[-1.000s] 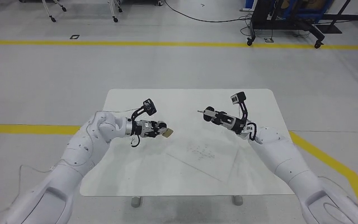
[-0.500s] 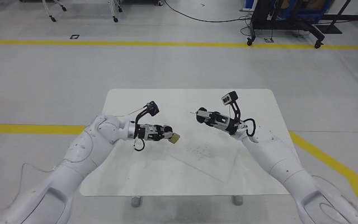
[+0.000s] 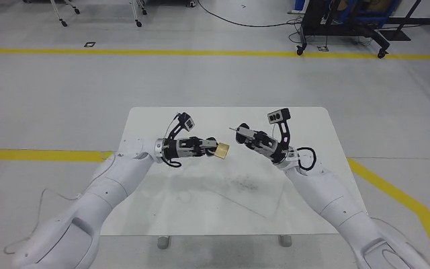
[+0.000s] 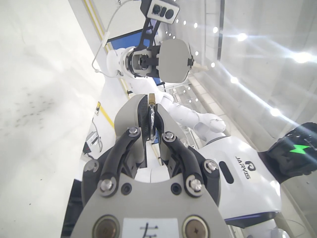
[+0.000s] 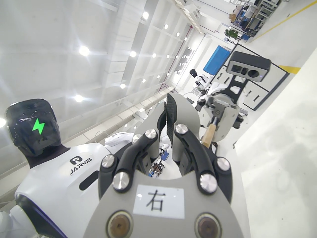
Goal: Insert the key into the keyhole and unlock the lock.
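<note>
- My left claw (image 3: 210, 146) gripped the brass lock (image 3: 222, 150) above the bench (image 3: 309, 202) middle.
- My right claw (image 3: 242, 133) was closed on the key (image 3: 232, 129), near the lock, not touching.

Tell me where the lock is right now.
In the top view, the lock is held in the left gripper above the middle of the table, close to the right gripper but not touching it.

Left claw (image 3: 213, 147) faces right claw (image 3: 239, 132) (both clamped).
</note>
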You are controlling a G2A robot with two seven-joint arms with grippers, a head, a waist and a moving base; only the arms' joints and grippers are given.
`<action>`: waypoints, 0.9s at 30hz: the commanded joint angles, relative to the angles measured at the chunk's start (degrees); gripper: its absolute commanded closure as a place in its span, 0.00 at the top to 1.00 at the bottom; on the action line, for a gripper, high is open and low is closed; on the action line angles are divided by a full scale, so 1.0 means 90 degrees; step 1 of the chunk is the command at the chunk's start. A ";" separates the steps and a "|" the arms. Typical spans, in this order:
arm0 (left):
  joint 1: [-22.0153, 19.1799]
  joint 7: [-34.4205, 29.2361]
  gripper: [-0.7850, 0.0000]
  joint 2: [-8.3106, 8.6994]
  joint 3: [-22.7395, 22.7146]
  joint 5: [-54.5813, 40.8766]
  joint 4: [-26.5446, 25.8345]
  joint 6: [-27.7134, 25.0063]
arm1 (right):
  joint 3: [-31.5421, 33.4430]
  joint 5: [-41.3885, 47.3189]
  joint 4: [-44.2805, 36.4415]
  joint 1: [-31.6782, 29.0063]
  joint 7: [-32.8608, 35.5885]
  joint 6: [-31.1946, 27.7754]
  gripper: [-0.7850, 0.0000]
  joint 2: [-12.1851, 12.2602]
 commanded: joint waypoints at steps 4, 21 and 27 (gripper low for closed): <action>0.0085 -0.0113 0.00 -0.0121 -0.0431 -0.0281 0.0542 0.0114 | 0.0014 0.0281 -0.0056 -0.0045 -0.0009 -0.0066 0.00 -0.0068; 0.0531 -0.0006 0.00 -0.0088 -0.0986 -0.0691 0.0064 0.0884 | -0.0149 -0.0997 -0.0856 -0.0287 0.0323 0.0411 0.00 -0.0092; 0.0587 0.0123 0.00 -0.0118 -0.1057 -0.0398 -0.0040 0.1101 | -0.0176 -0.1183 -0.0976 -0.0345 0.0213 0.0267 0.00 -0.0170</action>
